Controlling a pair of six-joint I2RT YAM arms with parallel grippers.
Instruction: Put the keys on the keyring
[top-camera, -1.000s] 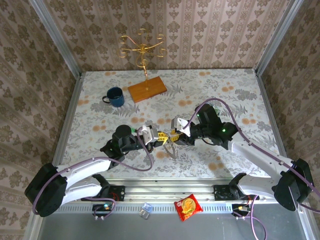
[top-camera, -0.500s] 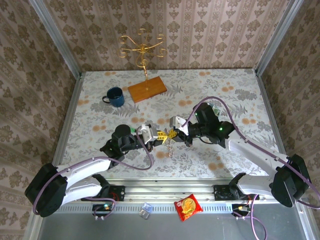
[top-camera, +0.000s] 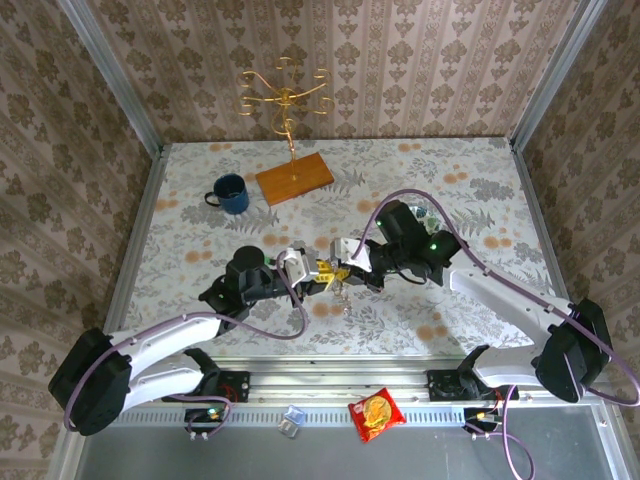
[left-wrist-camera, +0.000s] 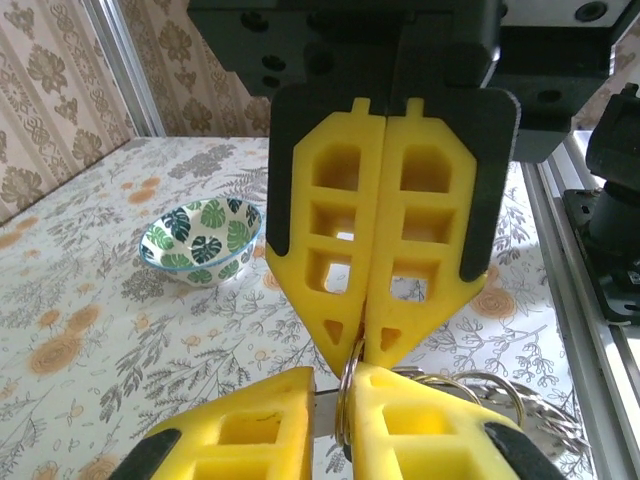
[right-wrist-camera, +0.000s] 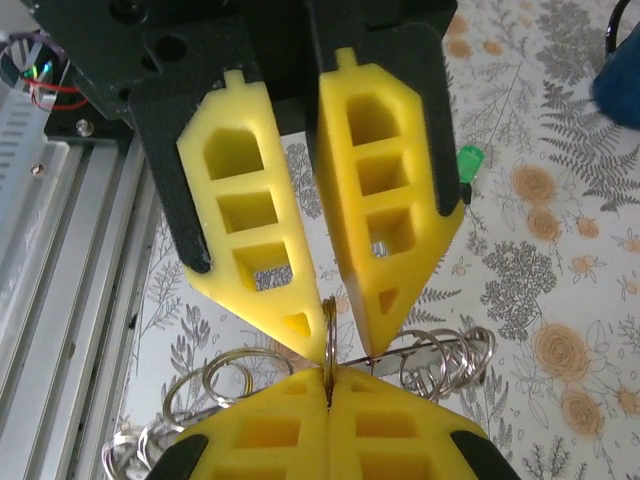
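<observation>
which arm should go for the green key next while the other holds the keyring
Left, probably. The right gripper is shut on the keyring and can anchor it. The left gripper has its jaws slightly apart, and the green key lies on the table just beyond it.

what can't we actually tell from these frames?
- Left gripper grip: in the right wrist view its tips stand slightly apart around the keyring. Cannot tell if it is pinching or loose.
- Green key: only the head shows in the right wrist view. The rest is behind a left finger.
- Ring cluster: partly hidden by the shut right gripper and cut off by the bottom edge. It is too small in the top view to tell whether any key is threaded.
</observation>
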